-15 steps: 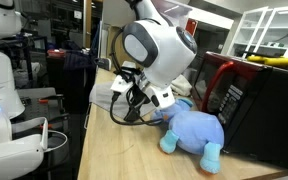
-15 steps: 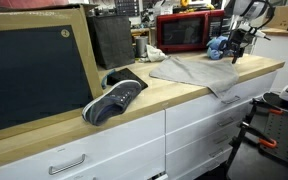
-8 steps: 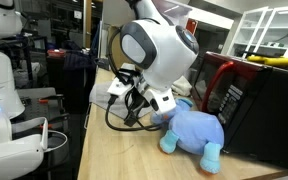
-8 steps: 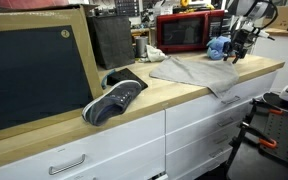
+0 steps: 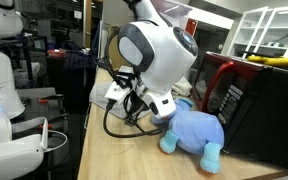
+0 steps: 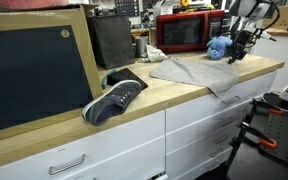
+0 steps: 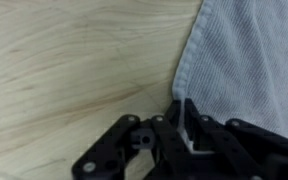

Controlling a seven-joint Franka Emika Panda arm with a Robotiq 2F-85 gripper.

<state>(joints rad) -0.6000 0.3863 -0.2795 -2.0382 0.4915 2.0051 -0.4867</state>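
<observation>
Pinching a corner of the grey cloth [image 7: 249,60] toward the back edge of the counter [image 7: 74,60], my pincer [image 7: 187,122] is closed on it; light, soft, limp; I judge it will drape.

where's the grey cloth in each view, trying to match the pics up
Exterior view: grey cloth left of middle, mostly hidden behind the white arm.
Exterior view: grey cloth right of middle, spread flat, reaching the counter's front edge.
Wrist view: grey cloth fills the right side; the tool seems to pinch its left edge.
Shared landmark: the light wooden counter under it in all three.
</observation>
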